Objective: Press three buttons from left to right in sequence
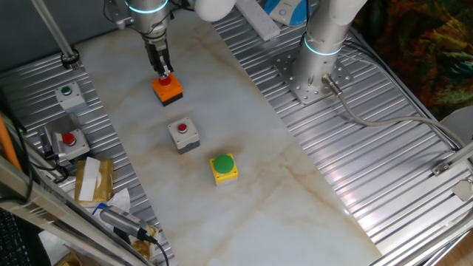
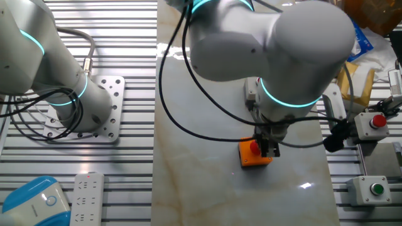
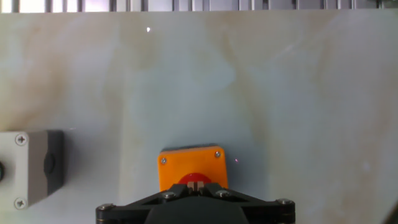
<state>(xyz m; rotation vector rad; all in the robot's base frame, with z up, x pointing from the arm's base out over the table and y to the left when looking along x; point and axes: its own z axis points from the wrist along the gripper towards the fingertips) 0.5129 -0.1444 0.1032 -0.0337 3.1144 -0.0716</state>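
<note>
the yellow box with the green button (image 1: 225, 167) sits nearest me on the pale table (image 1: 295, 192), the grey box with the red button (image 1: 183, 135) just behind it. farthest back, the gripper (image 1: 164, 72) holds its fingertips, pressed together, just above the orange box's red button (image 1: 168, 86).
</note>
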